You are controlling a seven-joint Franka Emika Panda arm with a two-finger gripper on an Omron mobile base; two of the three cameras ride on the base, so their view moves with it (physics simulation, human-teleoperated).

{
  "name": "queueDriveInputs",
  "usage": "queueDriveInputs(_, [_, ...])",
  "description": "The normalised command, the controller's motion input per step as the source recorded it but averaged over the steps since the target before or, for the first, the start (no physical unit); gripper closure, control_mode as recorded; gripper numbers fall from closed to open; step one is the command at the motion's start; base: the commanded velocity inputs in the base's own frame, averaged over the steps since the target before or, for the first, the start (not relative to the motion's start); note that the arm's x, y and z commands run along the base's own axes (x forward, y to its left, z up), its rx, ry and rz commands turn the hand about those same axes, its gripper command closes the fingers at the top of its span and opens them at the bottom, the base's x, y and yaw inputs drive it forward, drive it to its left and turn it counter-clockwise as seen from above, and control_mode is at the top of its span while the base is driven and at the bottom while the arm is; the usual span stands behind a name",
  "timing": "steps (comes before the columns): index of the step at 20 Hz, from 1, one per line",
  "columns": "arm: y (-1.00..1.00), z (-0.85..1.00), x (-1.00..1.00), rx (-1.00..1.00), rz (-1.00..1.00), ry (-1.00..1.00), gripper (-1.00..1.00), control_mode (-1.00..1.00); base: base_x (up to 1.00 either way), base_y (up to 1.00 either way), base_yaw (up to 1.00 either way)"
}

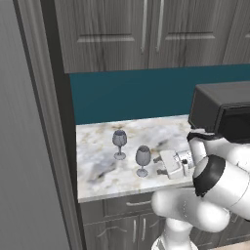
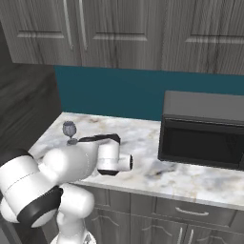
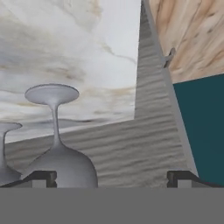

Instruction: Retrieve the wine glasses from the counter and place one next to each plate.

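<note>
Two grey stemmed wine glasses stand on the marble counter (image 1: 97, 168): one further back (image 1: 119, 143), one nearer the front edge (image 1: 142, 160). My gripper (image 1: 160, 166) hovers low over the counter just right of the front glass, pointing left at it and open. The hand view is rolled upside down. There the front glass (image 3: 59, 162) sits just inside the left fingertip (image 3: 40, 177), and the other glass (image 3: 4, 168) is at the left edge. The gripper (image 3: 111, 177) holds nothing. The right base view shows the back glass (image 2: 69, 129) beyond my arm. The plates are out of view.
A dark microwave (image 1: 222, 114) (image 2: 205, 136) stands on the counter's right part, close behind my arm. A tall dark side panel (image 1: 49, 122) closes off the counter's left end. A teal backsplash (image 1: 136, 95) and grey upper cabinets (image 1: 146, 29) lie behind.
</note>
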Motion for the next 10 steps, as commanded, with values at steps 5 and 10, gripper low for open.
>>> queueDriveInputs(5, [0.0, -0.03, 0.28, 0.0, 0.0, 0.0, -1.0, -1.0, 0.0, 0.0, 0.0])
queueDriveInputs(10, [0.0, -0.16, 0.19, 0.0, 0.0, 0.0, -1.0, -1.0, 0.0, 0.0, 0.0])
